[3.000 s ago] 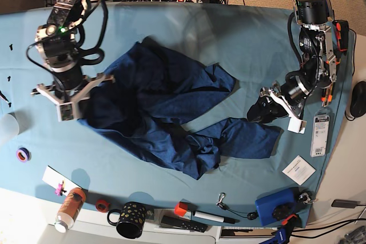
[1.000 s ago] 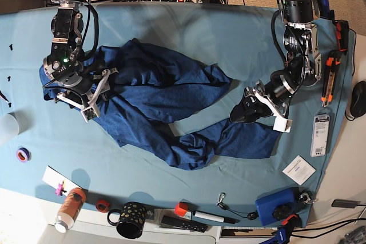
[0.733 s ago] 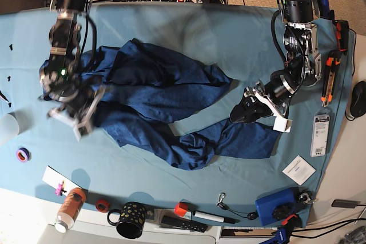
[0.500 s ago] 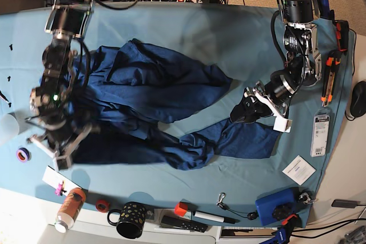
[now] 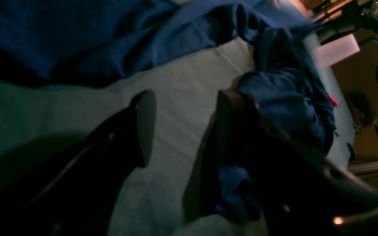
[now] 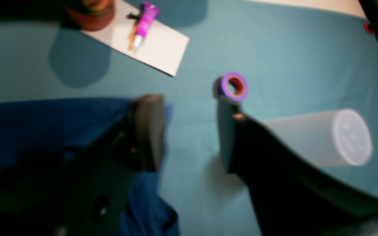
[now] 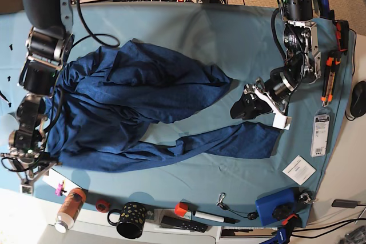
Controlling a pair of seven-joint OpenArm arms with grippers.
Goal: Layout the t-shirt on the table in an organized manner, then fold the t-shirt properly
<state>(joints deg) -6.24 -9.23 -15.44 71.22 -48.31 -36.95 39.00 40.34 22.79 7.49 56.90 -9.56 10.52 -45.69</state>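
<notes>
The dark navy t-shirt (image 7: 143,107) lies spread and wrinkled across the table (image 7: 217,38), from the left side to a strip on the right (image 7: 246,141). My right gripper (image 7: 27,175) is at the table's front left corner, just off the shirt's edge. In the right wrist view it (image 6: 189,108) is open, with teal cloth between the fingers and shirt fabric (image 6: 44,131) beside and under the left finger (image 6: 148,131). My left gripper (image 7: 245,107) is beside the shirt's right part. In the left wrist view it (image 5: 185,98) is open over bare cloth, with shirt folds (image 5: 281,98) behind one finger.
A purple tape roll (image 6: 234,86), a translucent cup (image 6: 323,137) and a white card with a purple tube (image 6: 143,42) lie near the right gripper. Along the front edge stand a bottle (image 7: 70,208), a mug (image 7: 130,219), a marker (image 7: 200,215) and a blue box (image 7: 277,206).
My right arm swept from the shirt's left part to the front left corner, dragging that part out wider, and the shirt now lies flatter. My left gripper has barely moved.
</notes>
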